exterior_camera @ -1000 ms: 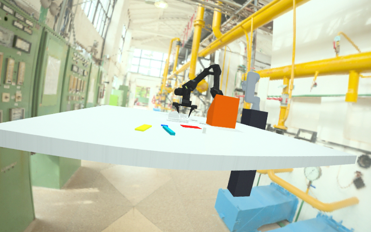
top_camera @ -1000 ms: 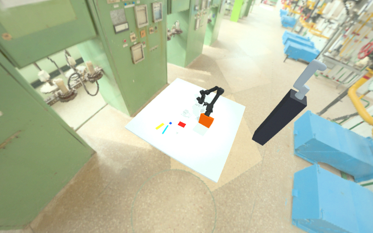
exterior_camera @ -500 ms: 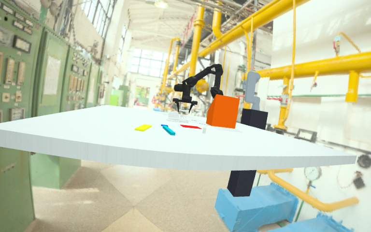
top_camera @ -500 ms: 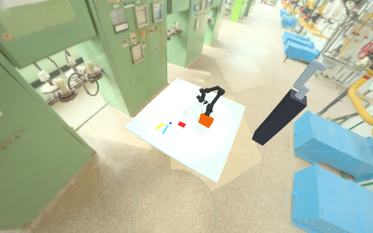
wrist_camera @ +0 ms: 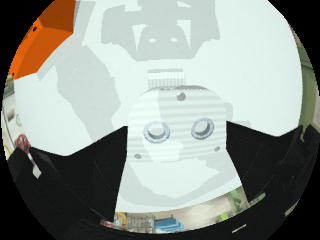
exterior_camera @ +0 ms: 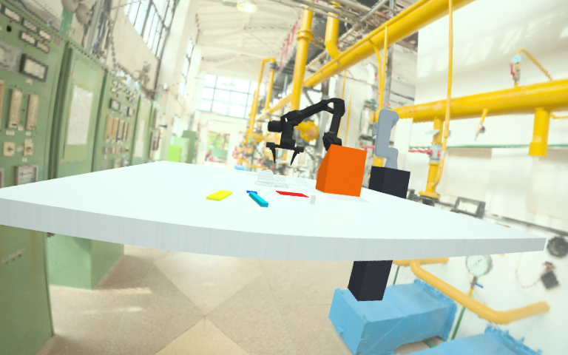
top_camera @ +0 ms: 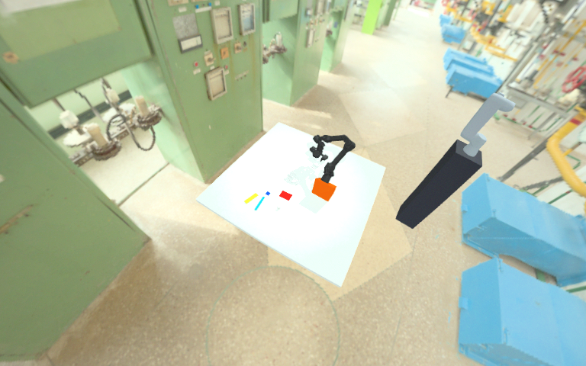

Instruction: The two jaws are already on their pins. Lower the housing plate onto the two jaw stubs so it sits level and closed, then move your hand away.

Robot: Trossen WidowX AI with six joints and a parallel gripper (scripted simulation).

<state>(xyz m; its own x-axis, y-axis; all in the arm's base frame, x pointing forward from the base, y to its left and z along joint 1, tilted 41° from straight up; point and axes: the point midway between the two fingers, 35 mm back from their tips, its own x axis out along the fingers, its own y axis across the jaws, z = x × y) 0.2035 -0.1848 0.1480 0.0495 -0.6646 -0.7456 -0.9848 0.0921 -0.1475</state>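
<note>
The housing plate [wrist_camera: 172,112] is a pale, ribbed plate with two metal-rimmed round holes and several small dark holes. My gripper [top_camera: 319,156] [exterior_camera: 283,163] [wrist_camera: 176,128] is shut on it, one black finger at each side edge. A pale sliver shows between the fingertips in the exterior view, above the table. A pale, see-through-looking assembly [exterior_camera: 270,180] stands on the table, lower than my fingers and slightly left of them in that view. Its jaws, stubs and pins cannot be told apart. A short ribbed part [wrist_camera: 166,79] shows just beyond the plate's top edge in the wrist view.
An orange block [top_camera: 323,190] [exterior_camera: 342,171] stands at my arm's base. A red pad [top_camera: 285,195] [exterior_camera: 291,194], yellow bar [top_camera: 251,198] [exterior_camera: 219,195], cyan bar [top_camera: 259,203] [exterior_camera: 257,199], blue piece [top_camera: 268,193] and small pale piece [exterior_camera: 313,200] lie on the white table [top_camera: 302,241] [exterior_camera: 167,217].
</note>
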